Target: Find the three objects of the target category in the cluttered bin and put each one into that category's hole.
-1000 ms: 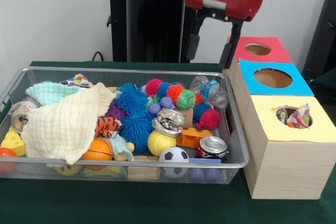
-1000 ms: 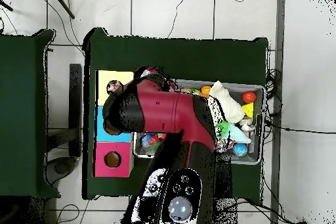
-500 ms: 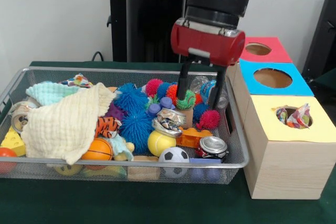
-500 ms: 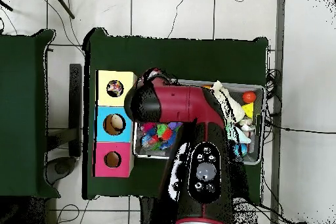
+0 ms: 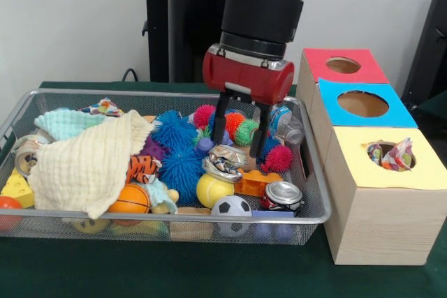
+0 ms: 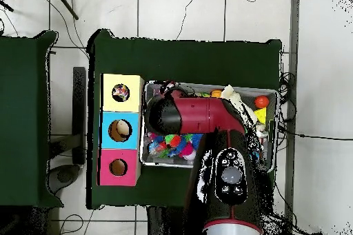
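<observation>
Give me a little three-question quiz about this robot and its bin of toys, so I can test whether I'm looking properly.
1. True or false: the end effector hangs open over the spiky balls in the wire bin.
2. Which box top has something colourful poking out of its hole: A red, B blue, C yellow?
3. Fill the gap: the cream cloth lies at the bin's ____ end in the front view.

Key
1. True: the two fingers stand apart just above them.
2. C: crumpled colourful wrappers show there; the other two holes look empty.
3. Left.
</observation>
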Robot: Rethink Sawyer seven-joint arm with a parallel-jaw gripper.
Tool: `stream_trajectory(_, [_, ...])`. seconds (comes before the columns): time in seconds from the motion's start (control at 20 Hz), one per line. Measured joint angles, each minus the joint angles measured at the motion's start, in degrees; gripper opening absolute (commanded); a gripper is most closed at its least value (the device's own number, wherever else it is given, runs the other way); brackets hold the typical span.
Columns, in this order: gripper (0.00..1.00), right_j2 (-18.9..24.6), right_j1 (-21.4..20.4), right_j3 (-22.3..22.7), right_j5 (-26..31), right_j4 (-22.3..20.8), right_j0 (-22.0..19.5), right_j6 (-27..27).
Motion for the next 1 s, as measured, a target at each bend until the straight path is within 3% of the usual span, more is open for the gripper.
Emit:
stream_trajectory(0.65, [1.0, 3.75, -0.18, 1.9, -0.74, -4.76, -3.35, 0.0])
stream_trajectory(1.0, [1.0, 8.52, -2.1, 3.14, -0.74, -6.32, -7.56, 0.0])
